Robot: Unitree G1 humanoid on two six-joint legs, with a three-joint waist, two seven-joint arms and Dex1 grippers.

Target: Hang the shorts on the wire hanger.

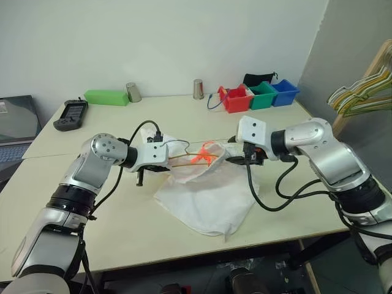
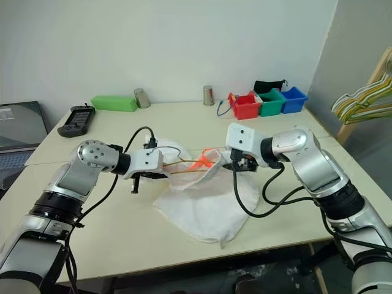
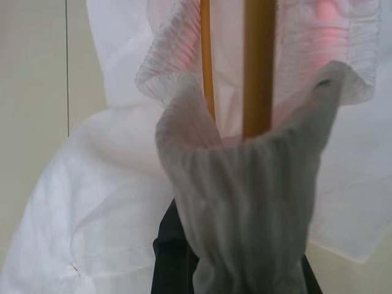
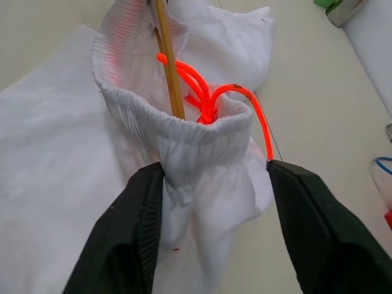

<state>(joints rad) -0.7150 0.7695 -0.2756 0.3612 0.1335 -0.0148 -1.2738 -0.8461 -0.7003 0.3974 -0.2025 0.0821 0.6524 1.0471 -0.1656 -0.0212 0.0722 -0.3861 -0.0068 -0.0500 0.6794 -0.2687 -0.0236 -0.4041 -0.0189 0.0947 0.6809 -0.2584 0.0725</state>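
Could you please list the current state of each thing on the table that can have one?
shorts: draped on the table, waistband lifted and gathered over the hanger's wire.
wire hanger: threaded inside the waistband.
drawstring: knotted, looping out of the waistband.
left end effector: shut on the waistband.
right end effector: open, fingers either side of the waistband.

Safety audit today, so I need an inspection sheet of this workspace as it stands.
Surface: pale table, two tops joined.
Job's things: white shorts draped on table, waistband raised; yellow hanger runs through the waistband.
Clutter: green box, two metal cups, red, green and blue bins, handheld device.
Grippers: left pincer shut on shorts; right pincer open, waistband between its fingers.
Cables: black cables loop from both arms.
Surroundings: laptop left, hanger rack right.
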